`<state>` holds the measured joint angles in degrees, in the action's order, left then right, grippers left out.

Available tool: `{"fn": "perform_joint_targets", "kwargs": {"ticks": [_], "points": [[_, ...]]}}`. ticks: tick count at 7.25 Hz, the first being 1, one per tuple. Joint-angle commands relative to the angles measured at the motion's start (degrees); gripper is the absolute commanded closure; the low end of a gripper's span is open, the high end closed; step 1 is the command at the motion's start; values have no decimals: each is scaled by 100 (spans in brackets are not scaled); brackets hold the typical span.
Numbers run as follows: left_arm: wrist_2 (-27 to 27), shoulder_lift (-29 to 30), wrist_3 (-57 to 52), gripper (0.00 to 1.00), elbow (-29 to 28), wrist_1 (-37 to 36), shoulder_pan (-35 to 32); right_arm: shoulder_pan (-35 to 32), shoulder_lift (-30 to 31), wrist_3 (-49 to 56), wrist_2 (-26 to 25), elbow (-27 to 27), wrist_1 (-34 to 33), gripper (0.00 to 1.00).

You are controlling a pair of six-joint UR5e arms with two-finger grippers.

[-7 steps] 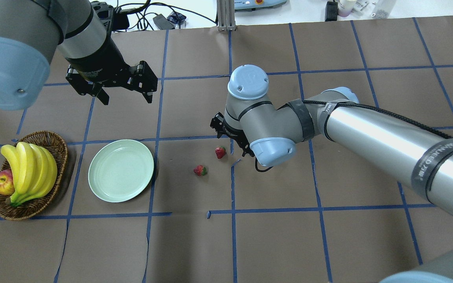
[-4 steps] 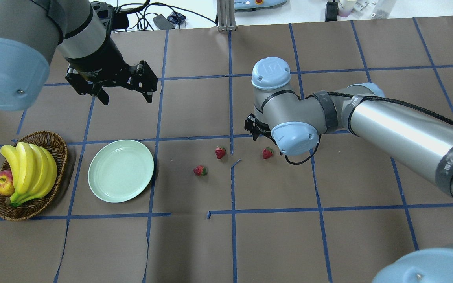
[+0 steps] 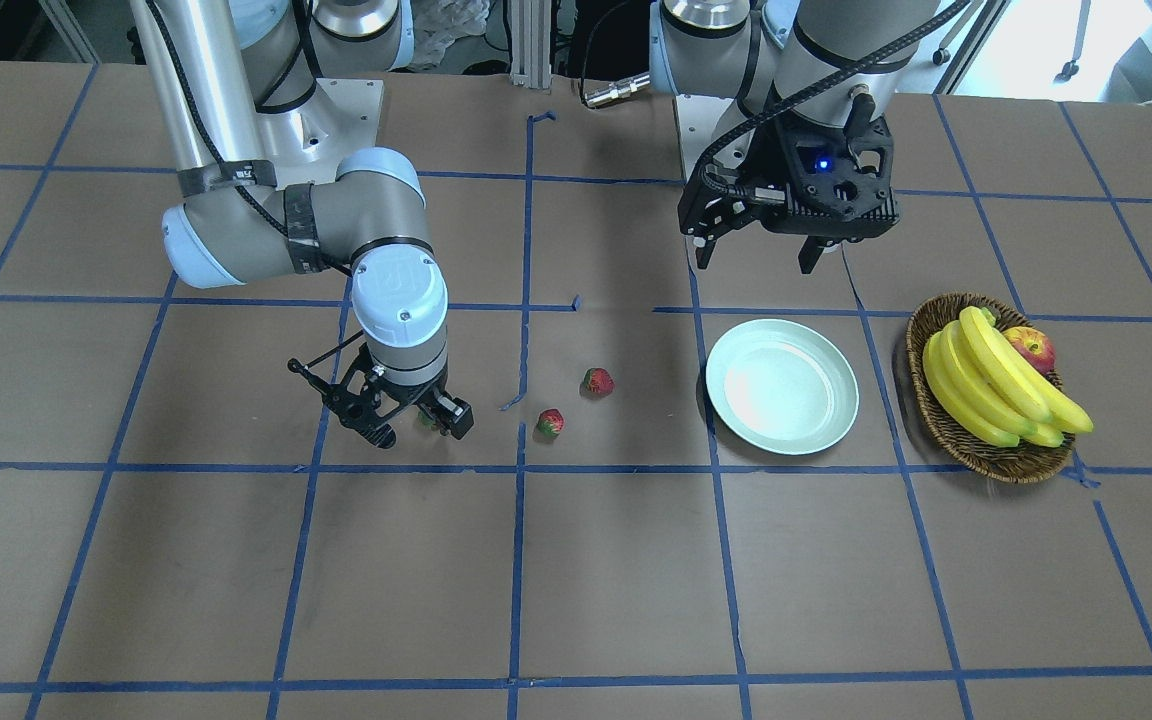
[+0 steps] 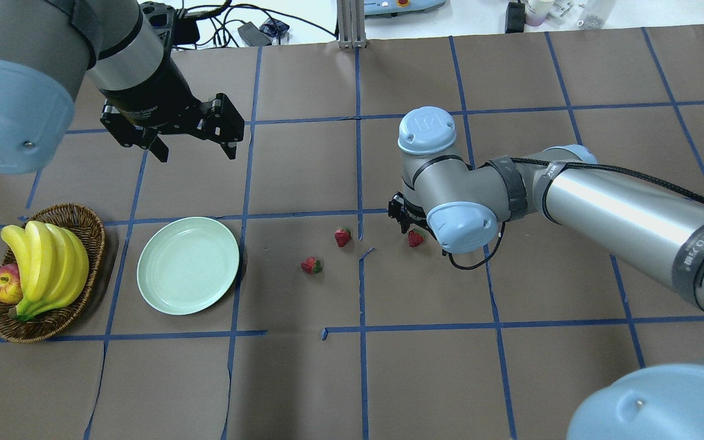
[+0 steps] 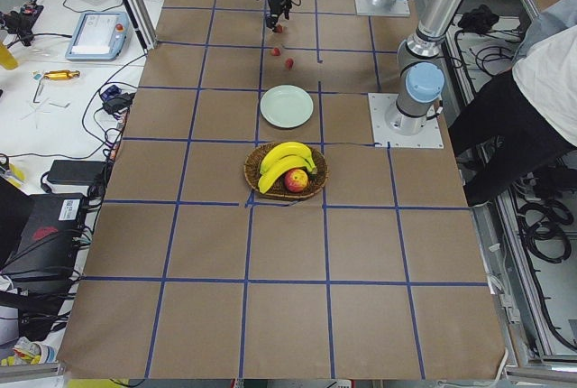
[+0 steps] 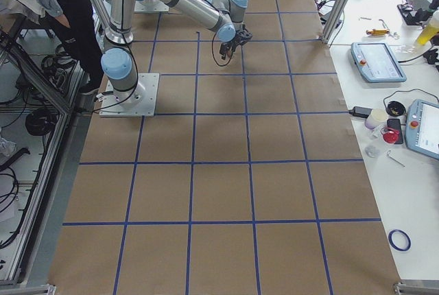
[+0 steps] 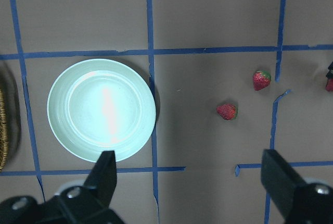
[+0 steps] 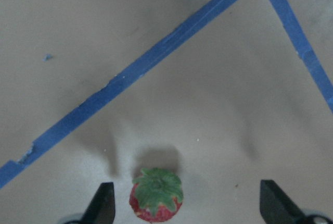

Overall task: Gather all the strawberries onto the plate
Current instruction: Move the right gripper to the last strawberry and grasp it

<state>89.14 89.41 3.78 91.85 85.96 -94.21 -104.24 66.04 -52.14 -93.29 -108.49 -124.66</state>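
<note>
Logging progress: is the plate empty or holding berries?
Empty. The plate is bare in overhead and left wrist views; three strawberries lie on the table, outside it.

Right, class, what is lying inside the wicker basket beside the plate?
A bunch of yellow bananas fills the wicker basket, with a red-yellow apple tucked beside them. The bananas cover part of the apple and most of the basket's floor, so anything beneath cannot be seen.

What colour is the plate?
Pale mint green. The plate shows best in the left wrist view.
</note>
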Motion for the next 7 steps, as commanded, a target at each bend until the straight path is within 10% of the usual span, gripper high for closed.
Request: {"fn": "perform_joint_targets", "kwargs": {"ticks": [1,6,7], "points": [[-2,7,0,0,-1,0,-1,1,-21,2,352,21,-119,100],[-2,24,0,0,-1,0,8,-26,337,-181,521,353,-199,100],[-2,15,0,0,-1,0,-1,-43,470,-740,1418,494,-251,100]]}}
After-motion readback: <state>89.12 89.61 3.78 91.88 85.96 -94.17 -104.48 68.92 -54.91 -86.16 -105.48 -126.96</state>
